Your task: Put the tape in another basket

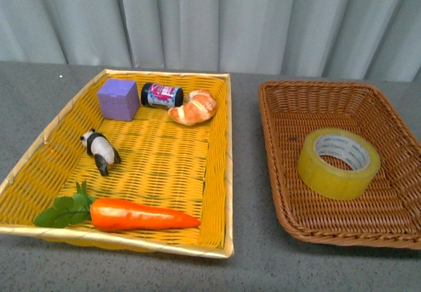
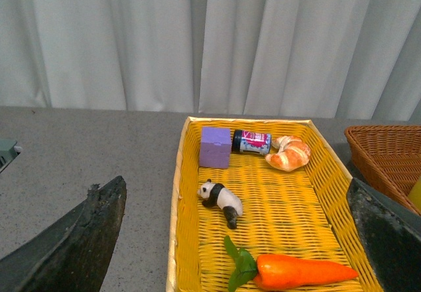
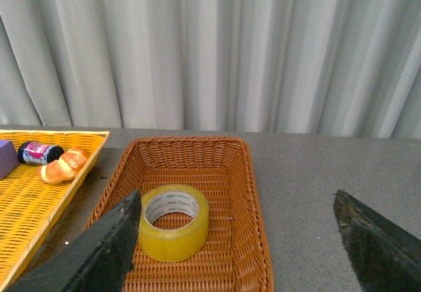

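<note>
The tape point(image 1: 339, 162), a yellowish roll with a pale printed core, lies flat inside the brown wicker basket point(image 1: 276, 118) on the right. It also shows in the right wrist view point(image 3: 173, 221), inside the same basket point(image 3: 243, 193). My right gripper point(image 3: 237, 195) is open and empty, raised in front of the basket's near side, its two dark fingers well away from the tape. My left gripper point(image 2: 235, 181) is open and empty, raised in front of the yellow basket point(image 2: 177, 193). Neither arm shows in the front view.
The yellow woven basket point(image 1: 220, 173) on the left holds a purple cube point(image 1: 118, 98), a small jar point(image 1: 162, 95), a croissant point(image 1: 194, 107), a toy panda point(image 1: 100, 150) and a carrot point(image 1: 141, 214). A grey table strip point(image 1: 247, 193) separates the baskets. A curtain hangs behind.
</note>
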Tool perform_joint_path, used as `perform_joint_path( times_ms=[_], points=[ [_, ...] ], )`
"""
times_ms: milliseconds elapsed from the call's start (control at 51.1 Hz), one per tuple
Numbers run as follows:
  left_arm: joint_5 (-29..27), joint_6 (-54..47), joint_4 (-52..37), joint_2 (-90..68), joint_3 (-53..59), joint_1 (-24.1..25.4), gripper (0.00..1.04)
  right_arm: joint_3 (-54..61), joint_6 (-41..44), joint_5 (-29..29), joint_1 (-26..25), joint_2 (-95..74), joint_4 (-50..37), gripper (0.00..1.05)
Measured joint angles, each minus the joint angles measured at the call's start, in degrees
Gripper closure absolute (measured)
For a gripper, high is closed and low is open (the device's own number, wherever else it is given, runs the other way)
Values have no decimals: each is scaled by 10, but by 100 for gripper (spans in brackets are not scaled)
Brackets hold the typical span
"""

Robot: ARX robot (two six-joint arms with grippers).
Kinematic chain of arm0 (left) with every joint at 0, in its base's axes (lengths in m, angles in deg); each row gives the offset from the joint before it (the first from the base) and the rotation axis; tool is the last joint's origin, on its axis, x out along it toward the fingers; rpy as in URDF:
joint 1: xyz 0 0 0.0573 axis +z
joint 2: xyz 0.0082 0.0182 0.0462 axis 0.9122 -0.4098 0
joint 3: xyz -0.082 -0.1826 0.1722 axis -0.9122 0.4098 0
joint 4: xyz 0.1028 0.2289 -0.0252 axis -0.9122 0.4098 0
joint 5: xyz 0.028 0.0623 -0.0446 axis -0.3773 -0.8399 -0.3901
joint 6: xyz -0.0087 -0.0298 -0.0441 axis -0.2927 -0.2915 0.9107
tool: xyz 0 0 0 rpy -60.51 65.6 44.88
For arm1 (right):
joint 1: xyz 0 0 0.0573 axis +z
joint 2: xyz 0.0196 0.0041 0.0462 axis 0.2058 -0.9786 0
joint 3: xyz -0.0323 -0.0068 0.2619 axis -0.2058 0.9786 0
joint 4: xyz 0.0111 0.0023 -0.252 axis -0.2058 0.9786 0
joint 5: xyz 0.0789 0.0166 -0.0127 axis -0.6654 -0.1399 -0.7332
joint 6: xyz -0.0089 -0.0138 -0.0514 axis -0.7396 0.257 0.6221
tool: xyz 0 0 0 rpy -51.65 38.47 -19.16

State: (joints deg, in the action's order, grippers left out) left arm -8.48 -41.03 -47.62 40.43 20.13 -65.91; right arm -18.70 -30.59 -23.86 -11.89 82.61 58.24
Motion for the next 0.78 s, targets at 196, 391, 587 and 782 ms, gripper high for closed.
perform_joint_path(
  times_ms=[196,391,587,782],
  points=[
    [0,0,0,0,0,0,6,0,0,0,0,0,0,9],
    [0,0,0,0,0,0,6,0,0,0,0,0,0,9],
    [0,0,0,0,0,0,6,0,0,0,0,0,0,9],
    [0,0,0,0,0,0,6,0,0,0,0,0,0,9]
  ],
)
